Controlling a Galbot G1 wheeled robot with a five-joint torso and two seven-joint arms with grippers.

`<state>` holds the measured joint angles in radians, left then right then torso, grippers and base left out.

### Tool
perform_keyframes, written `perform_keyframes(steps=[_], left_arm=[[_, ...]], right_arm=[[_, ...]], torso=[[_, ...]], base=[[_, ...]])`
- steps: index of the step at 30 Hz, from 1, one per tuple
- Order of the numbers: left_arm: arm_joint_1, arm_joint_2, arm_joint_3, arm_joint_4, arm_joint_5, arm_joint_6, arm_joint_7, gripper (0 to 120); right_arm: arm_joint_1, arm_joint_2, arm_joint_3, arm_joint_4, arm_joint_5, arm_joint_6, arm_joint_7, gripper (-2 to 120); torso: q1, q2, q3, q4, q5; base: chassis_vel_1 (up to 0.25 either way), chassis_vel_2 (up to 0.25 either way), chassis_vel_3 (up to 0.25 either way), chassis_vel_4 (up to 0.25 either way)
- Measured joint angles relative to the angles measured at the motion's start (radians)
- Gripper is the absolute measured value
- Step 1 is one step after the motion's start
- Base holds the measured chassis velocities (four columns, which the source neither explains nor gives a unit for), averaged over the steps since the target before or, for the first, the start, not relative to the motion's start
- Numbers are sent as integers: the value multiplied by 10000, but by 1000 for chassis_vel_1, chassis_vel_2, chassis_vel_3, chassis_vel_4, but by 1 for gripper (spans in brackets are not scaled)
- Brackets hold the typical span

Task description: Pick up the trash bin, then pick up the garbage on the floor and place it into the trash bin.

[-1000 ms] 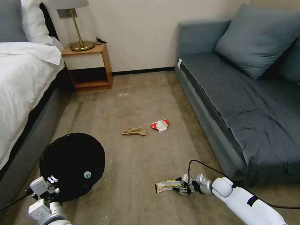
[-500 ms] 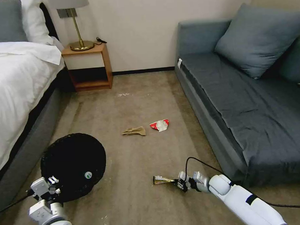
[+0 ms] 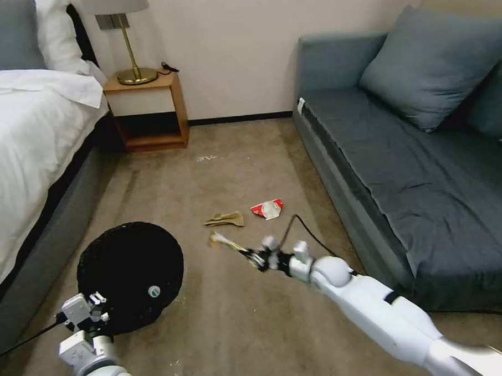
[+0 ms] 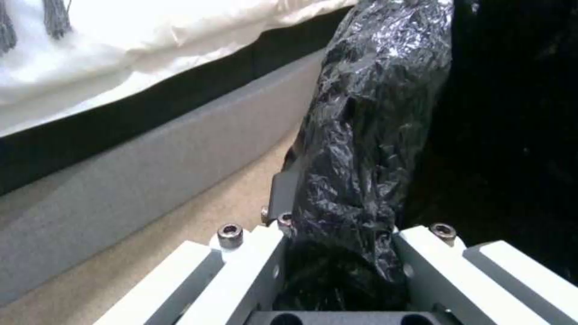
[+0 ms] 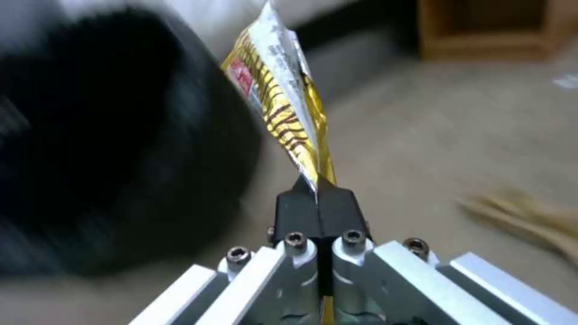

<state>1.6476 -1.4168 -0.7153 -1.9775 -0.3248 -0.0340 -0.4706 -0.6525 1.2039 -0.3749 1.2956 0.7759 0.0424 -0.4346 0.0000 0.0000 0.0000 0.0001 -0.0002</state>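
The right gripper (image 3: 258, 257) pinches the yellow snack wrapper (image 5: 283, 104) above the carpet beside the trash bin (image 3: 132, 271), whose rim the left gripper (image 4: 337, 253) clamps; carrying step; next, release over the opening.

I note: bin liner (image 4: 373, 135) crinkly glossy black plastic | snack wrapper (image 5: 283, 104) shiny foil-like film | gripper fingers (image 5: 316, 210) matt black | floor (image 3: 240, 321) matt carpet

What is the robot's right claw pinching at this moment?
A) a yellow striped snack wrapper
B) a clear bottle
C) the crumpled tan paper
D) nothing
A: the right claw is shut on the yellow striped snack wrapper, held above the carpet.
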Motion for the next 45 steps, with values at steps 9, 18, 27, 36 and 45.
perform_keyframes(steps=[9,18,27,36,45], left_arm=[[-254,-251,101,111,154,57,101,4],[-228,-340,148,84,157,20,439,4],[-170,-333,159,36,11,-193,689,4],[-174,-288,107,94,-31,-350,686,4],[-169,-126,-18,120,-59,-530,620,4]], right_arm=[[374,1090,-1530,967,1291,-285,1077,0],[452,1917,-2171,869,802,-109,1807,0],[474,2332,-2398,-106,-1195,331,2923,1],[293,2152,-2397,-248,-2065,611,3139,32],[116,1870,-2383,303,-2239,874,3300,65]], torso=[[0,0,0,0,0],[0,0,0,-1,0],[0,0,0,-1,2],[0,0,0,-2,2],[0,0,0,-1,3]], base=[[0,0,0,0],[0,0,0,0],[0,0,0,0],[0,0,0,0],[0,0,0,0]])
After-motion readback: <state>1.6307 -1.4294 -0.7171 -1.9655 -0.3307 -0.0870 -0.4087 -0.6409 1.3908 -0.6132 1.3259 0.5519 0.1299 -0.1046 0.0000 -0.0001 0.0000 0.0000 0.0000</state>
